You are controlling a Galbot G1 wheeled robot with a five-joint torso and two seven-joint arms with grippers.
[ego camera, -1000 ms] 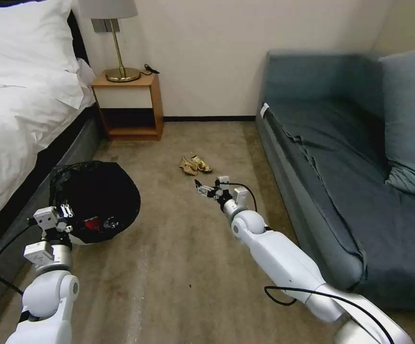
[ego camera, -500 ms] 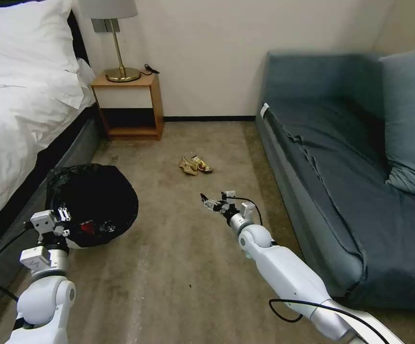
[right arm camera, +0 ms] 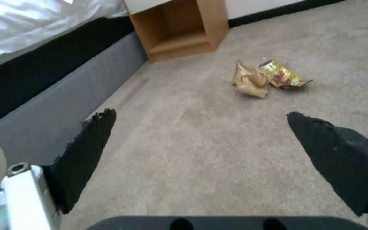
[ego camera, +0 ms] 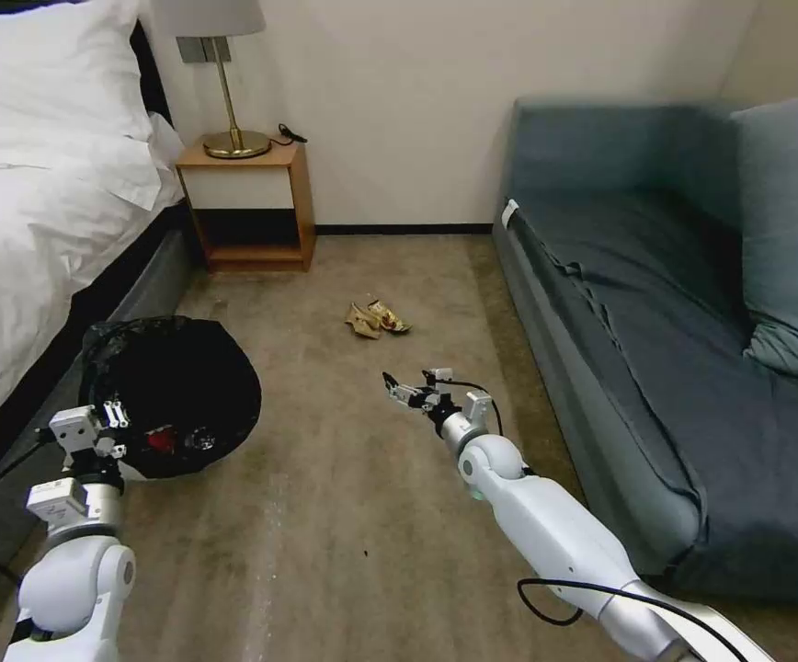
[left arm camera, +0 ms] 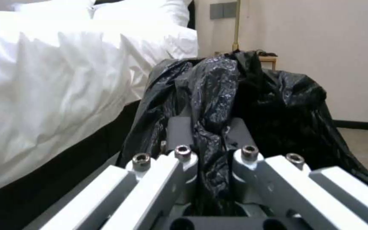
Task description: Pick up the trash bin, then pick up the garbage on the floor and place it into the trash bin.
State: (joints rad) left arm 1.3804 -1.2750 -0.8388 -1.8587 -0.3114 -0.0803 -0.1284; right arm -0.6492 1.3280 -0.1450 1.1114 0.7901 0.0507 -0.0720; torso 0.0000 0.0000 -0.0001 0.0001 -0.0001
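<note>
The right gripper (ego camera: pixel 401 390) hangs above the carpet (ego camera: pixel 344 515) with its jaws spread and nothing between them. The garbage, a tan wrapper (ego camera: pixel 361 320) and a gold wrapper (ego camera: pixel 388 315) touching each other, lies on the floor at about 11 o'clock from this gripper, near but apart. The pair stretches roughly from 9 to 3 o'clock, across the reach. The left gripper (left arm camera: pixel 211 153) is pinched on the black bag (left arm camera: pixel 252 95) of the trash bin (ego camera: pixel 171 397), beside the bed (ego camera: pixel 31 230), so the right arm is nearer.
</note>
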